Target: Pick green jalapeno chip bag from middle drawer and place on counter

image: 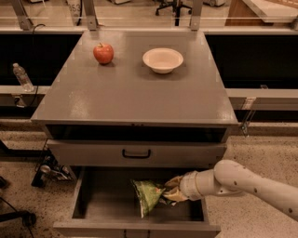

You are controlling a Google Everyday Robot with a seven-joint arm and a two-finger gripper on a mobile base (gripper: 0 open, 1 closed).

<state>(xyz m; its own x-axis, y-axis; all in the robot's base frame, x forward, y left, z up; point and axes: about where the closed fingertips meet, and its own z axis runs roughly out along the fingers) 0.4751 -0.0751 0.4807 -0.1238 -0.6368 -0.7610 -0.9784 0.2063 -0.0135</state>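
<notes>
One bag: tilted up in drawer
gripper: inside drawer, clamped on bag's right edge
counter: apple, bowl

lab-like workspace: speckled floor, chair wheels behind grey counter; pincer in middle drawer.

Glossy foil bag, jaws in grey metal drawer

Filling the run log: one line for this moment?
gripper: in middle drawer, at green jalapeno chip bag | counter: apple, bowl, no bag
</notes>
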